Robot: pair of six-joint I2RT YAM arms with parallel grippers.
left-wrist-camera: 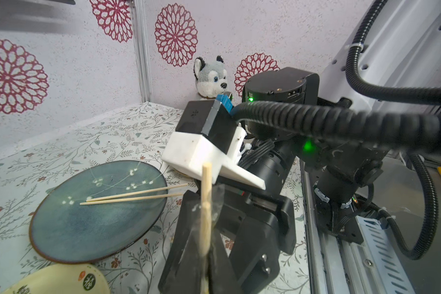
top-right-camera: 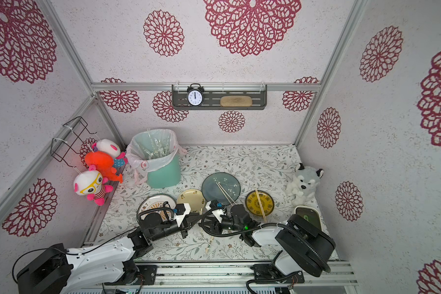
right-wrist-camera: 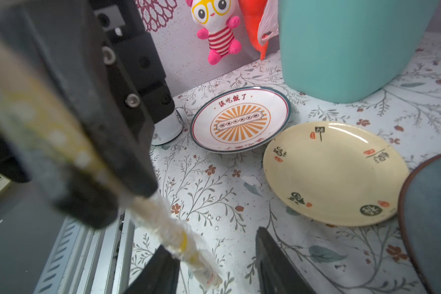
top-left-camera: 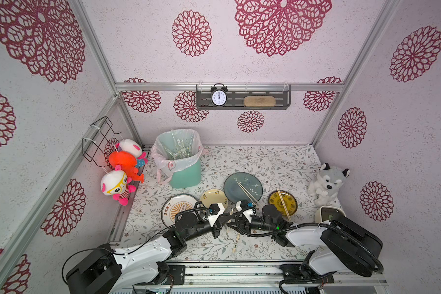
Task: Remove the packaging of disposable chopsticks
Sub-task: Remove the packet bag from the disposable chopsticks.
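the left claw [left-wrist-camera: 205, 257] clamps the chopsticks [top-left-camera: 231, 212], lower centre in a top view, anchoring them. the right claw [right-wrist-camera: 211, 239] stands wide around the bunched sleeve [right-wrist-camera: 186, 241], probably to take hold and strip it off.

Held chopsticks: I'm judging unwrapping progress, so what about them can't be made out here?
- In both top views: held chopsticks tiny, mostly hidden by the right arm.
- Left wrist view: their lower end cut off by the bottom edge.
- Right wrist view: left tool blurred, too near the lens; sleeve print unreadable.
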